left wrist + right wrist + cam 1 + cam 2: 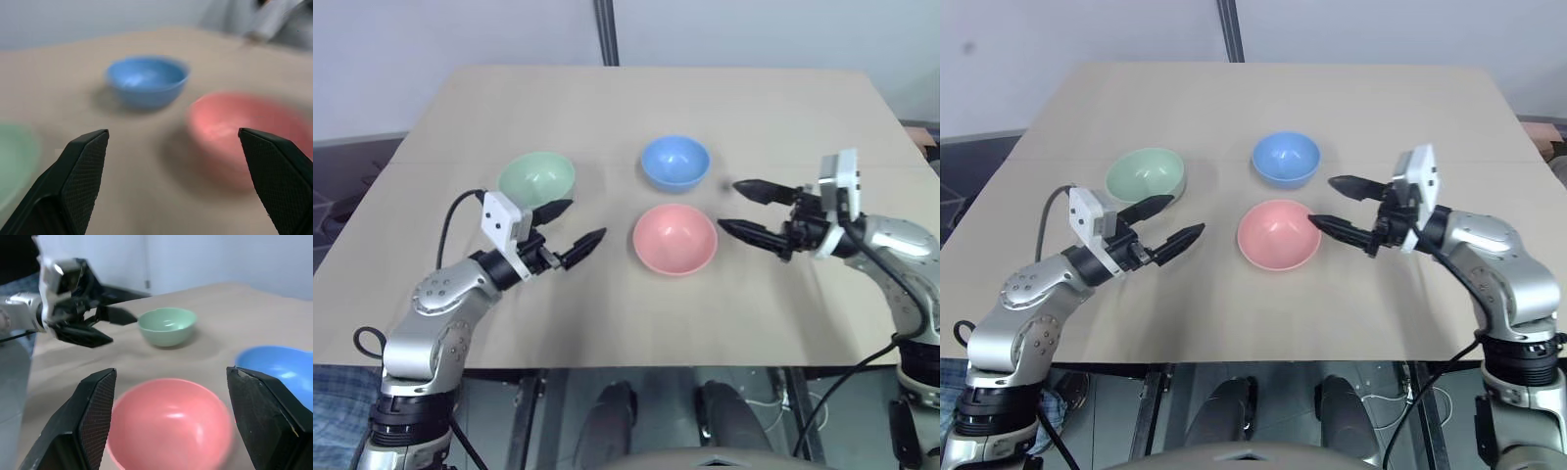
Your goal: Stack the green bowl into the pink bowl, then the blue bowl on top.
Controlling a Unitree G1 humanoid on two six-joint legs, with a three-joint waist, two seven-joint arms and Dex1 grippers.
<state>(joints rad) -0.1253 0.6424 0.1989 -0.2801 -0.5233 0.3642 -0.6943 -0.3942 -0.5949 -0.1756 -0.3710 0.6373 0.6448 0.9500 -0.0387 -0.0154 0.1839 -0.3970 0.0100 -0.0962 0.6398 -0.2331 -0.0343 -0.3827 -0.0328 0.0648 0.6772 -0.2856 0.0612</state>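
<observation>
**Three bowls apart on the table, both grippers empty**

Salmon-pink plastic marks the landmark: the pink bowl (674, 238) sits upright and empty on the tan table (607, 323), nearest the robot of the three bowls.

Level with the pink bowl, one on either side of it, are the two grippers. The left gripper (566, 231) hangs above the table well to the left of the pink bowl, its two black fingers spread wide and pointing toward that bowl, with nothing between them. The right gripper (744, 210) hangs just to the right of the pink bowl, its fingers also wide apart and holding nothing; the nearer fingertip comes close to the bowl's right rim, and whether it touches cannot be told.

Farther back, the blue bowl (674, 162) stands just behind the pink bowl, near but apart from it, upright and empty. The green bowl (536, 178) stands behind and well to the left of the pink bowl, also upright and empty, just behind the left gripper's far finger.
</observation>
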